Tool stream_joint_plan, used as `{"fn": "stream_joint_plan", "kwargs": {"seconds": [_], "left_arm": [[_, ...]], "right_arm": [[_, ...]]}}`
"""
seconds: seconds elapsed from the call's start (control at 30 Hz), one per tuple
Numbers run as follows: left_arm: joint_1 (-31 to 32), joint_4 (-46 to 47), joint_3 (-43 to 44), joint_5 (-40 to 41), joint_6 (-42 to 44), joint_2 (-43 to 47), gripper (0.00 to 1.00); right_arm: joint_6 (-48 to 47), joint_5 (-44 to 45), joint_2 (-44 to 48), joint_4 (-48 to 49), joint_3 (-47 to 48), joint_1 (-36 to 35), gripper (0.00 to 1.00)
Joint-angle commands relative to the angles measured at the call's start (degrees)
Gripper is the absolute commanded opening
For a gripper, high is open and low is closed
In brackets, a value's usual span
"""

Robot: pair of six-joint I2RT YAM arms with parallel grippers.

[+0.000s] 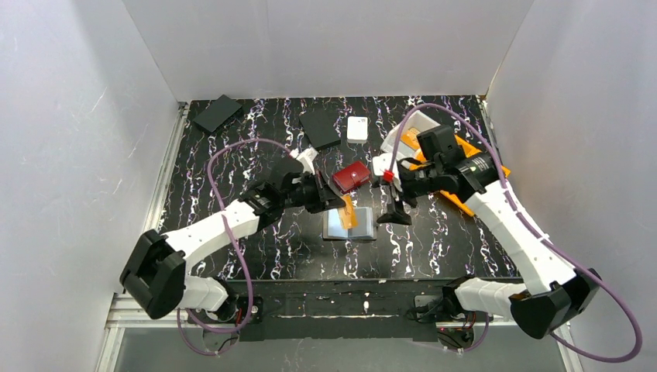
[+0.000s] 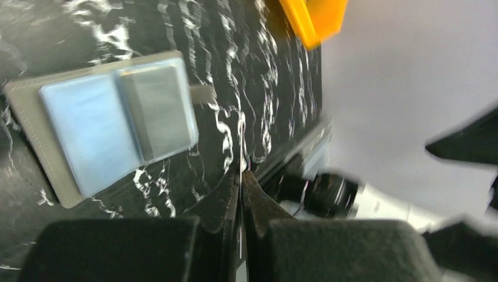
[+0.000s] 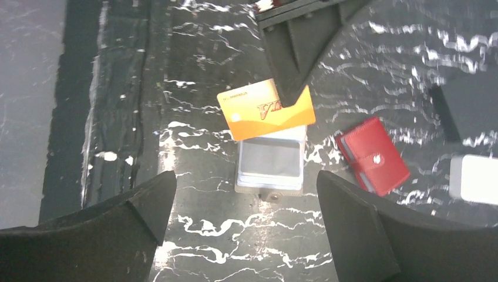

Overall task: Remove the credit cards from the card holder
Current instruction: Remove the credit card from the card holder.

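The grey card holder lies open on the black marbled table, its closure tab toward the right arm. My left gripper is shut on the orange credit card and holds it tilted just above the holder's far half; the right wrist view shows the card pinched at its edge. One plastic pocket of the holder looks light blue; the other pocket looks grey. My right gripper is open and empty, hovering just right of the holder.
A dark red case lies just behind the holder. Two flat black squares and a small white box lie at the back. An orange tray lies under the right arm. White walls enclose the table.
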State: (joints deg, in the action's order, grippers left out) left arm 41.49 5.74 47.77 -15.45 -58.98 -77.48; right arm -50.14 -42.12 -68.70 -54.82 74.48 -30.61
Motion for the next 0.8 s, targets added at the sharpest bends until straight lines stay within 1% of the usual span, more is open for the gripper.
{"fn": "stream_joint_plan", "kwargs": {"seconds": [0.0,0.03,0.1,0.13,0.17,0.23,0.3,0.37,0.47,0.53,0.6,0.63,0.73,0.77], "left_arm": [[-3.25,-8.73,7.69,-28.08,31.85,0.91,0.0],[-4.09,-17.44,12.53,-35.58,36.46,-2.19,0.0],[-4.67,-36.96,21.85,-43.14,47.24,-9.1,0.0],[-4.59,-44.15,25.9,-44.15,52.48,-12.56,0.0],[-4.51,-48.94,28.86,-44.23,56.69,-14.15,0.0],[-4.28,-54.07,32.04,-41.45,63.63,-14.58,0.0],[-3.97,-54.25,32.24,-39.45,68.52,-12.5,0.0],[-3.56,-51.51,30.34,-38.54,70.43,-9.86,0.0],[-2.28,-45.1,27.17,-38.15,68.92,-7.09,0.0],[-1.35,-41.8,26.08,-37.4,67.48,-6.31,0.0],[-0.87,-38.58,25.26,-36.33,65.77,-5.73,0.0],[-0.75,-37.03,24.96,-36.23,65.0,-5.33,0.0],[-0.63,-34.09,24.53,-36.41,63.56,-4.35,0.0],[-0.62,-33.26,24.59,-36.61,63.12,-4.07,0.0]], "right_arm": [[-21.62,-9.49,1.06,-15.26,2.93,-0.18,0.98],[-25.93,-9.18,0.6,-16.99,3.52,-0.88,0.98],[-29.67,-6.45,-1.33,-18.7,5.69,-3.04,0.98],[-29.82,-5.09,-2.52,-19.01,6.97,-3.65,0.98],[-29.11,-4.03,-3.6,-18.58,7.92,-3.82,0.98],[-26.13,-2.88,-4.77,-16.66,8.6,-3.82,0.98],[-18.61,-3.85,-4.03,-12.26,7.01,-3.77,0.98],[-7.74,-4.8,-1.82,-3.92,3.25,-3.57,0.98],[8.54,-6.72,0.69,9.4,-3.92,-1.61,0.97],[17.08,-11.14,1.0,16.31,-8.53,-0.52,0.94],[24.2,-16.16,1.85,23.4,-13.14,0.15,0.93],[27.33,-17.18,2.57,26.93,-15.12,0.43,0.93],[29.72,-18.67,2.78,29.74,-16.84,0.79,0.92],[32.42,-19.83,2.78,32.44,-17.8,0.82,0.91]]}}
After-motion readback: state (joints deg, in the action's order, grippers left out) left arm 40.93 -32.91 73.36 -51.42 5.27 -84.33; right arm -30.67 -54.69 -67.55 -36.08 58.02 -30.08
